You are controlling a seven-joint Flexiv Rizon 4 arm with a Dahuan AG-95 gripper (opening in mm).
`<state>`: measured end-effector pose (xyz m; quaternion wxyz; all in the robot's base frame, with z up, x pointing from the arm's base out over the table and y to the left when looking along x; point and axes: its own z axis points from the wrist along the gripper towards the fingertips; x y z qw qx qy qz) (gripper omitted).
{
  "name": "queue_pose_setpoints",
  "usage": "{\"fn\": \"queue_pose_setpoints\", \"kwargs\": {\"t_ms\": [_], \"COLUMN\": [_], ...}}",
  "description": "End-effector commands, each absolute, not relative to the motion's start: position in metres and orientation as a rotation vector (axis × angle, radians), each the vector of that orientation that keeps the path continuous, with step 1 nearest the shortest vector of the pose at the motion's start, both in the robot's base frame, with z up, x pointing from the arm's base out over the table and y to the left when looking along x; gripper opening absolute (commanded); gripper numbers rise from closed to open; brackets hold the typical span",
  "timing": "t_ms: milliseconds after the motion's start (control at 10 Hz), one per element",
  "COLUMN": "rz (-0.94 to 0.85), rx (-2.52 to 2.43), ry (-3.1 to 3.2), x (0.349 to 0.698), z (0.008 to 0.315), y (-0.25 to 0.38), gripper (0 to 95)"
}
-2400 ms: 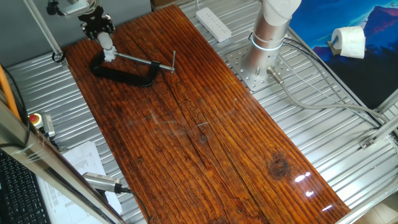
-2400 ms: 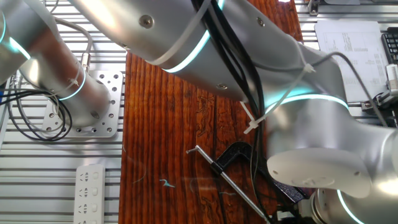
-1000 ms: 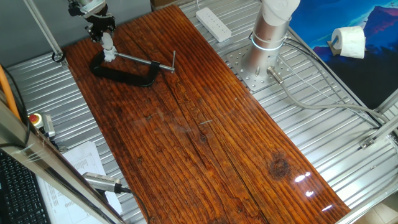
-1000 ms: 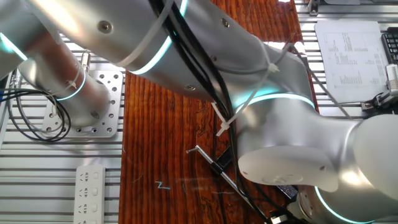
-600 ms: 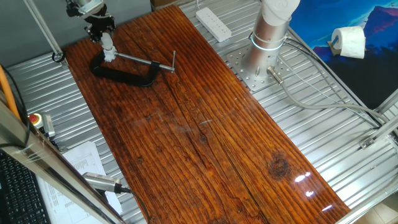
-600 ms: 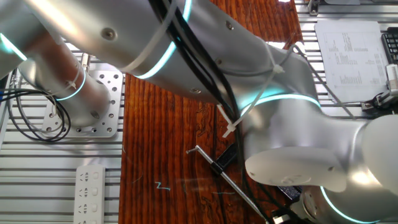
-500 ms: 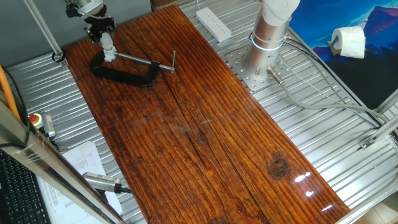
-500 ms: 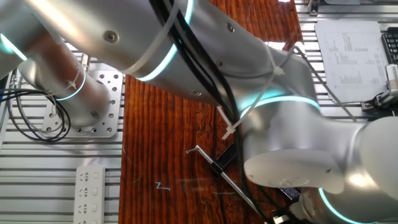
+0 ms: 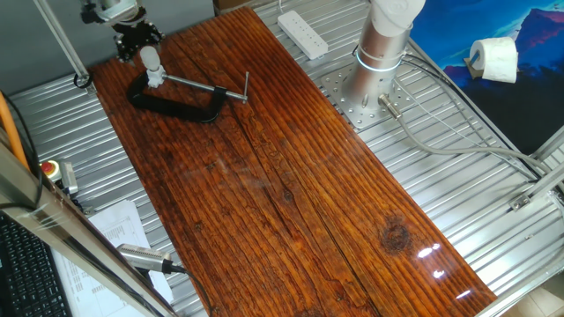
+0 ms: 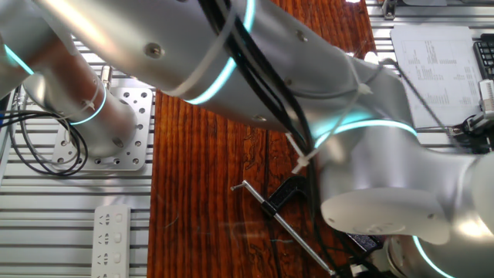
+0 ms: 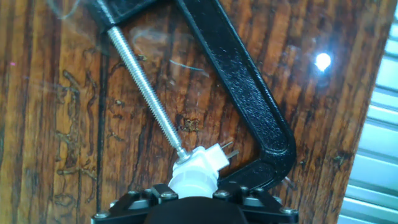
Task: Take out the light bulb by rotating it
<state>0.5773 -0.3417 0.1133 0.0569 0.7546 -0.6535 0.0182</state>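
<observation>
The light bulb [image 9: 151, 58] is small and white and stands upright at the far left end of a black C-clamp [image 9: 176, 99]. Its white holder [image 11: 200, 167], which has two metal prongs, is pinched between the clamp's steel screw bar [image 11: 144, 79] and the clamp's jaw. My gripper [image 9: 144, 46] comes down from above and is shut on the bulb. In the hand view the gripper [image 11: 194, 198] covers the bulb's top, so only the white holder shows below it. In the other fixed view my arm hides the bulb; only the clamp [image 10: 287, 194] shows.
The clamp lies on a dark wooden board [image 9: 282, 194]. A white power strip [image 9: 302, 32] and the arm's base [image 9: 381, 55] stand to the right. A paper roll [image 9: 493, 60] is at the far right. A red button [image 9: 48, 167] is at the left edge.
The gripper has turned about the bulb's upright axis, and the wrist and forearm have swung round with it. The clamp and the holder have stayed where they were.
</observation>
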Motion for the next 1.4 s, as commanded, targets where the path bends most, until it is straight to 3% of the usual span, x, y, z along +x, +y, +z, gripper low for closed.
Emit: {"fn": "queue_pose_setpoints", "kwargs": {"t_ms": [100,500,600,1400], "rz": [0.063,0.09,0.077,-0.017], "rx": [1.951,1.519,1.449,1.318], "ry": [-2.328,-2.631,-2.67,-2.719], "x": [0.5819,0.5816,0.5816,0.5777], "z": [0.1204,0.1209,0.12,0.1153], "y": [-0.3409,-0.3425,-0.3426,-0.3441], "gripper": [76.0,76.0,57.0,57.0]}}
